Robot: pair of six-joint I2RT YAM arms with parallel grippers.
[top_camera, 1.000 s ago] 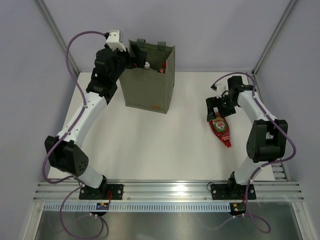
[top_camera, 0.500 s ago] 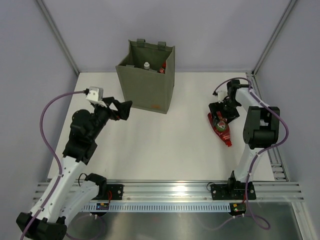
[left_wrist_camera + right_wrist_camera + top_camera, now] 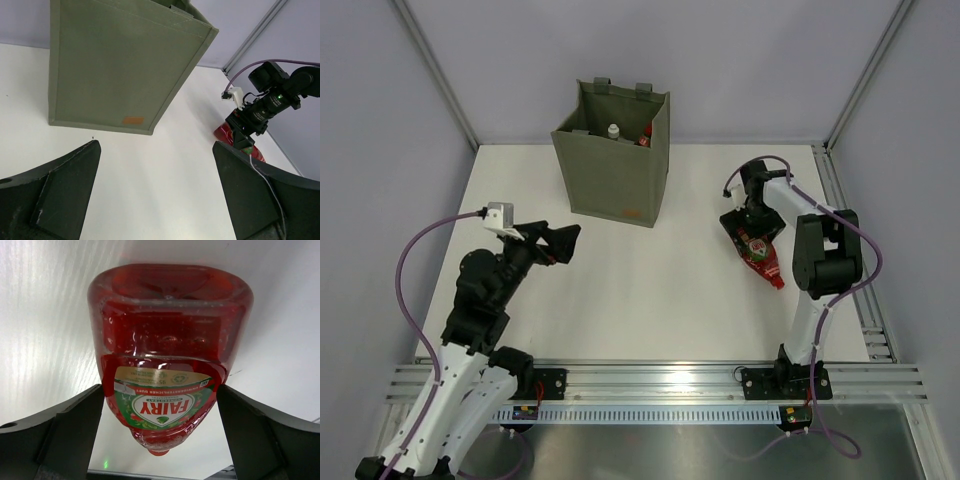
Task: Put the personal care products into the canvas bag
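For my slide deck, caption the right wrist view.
Open right gripper straddling a red Fairy bottle lying on the white table.

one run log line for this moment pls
left gripper: open, empty | right gripper: open, astride red bottle lying on table | bag: upright, bottle tops showing inside

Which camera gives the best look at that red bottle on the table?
The right wrist view: the red bottle fills the frame, label readable. The top view shows it small, partly under the right gripper; the left wrist view shows only a red sliver.
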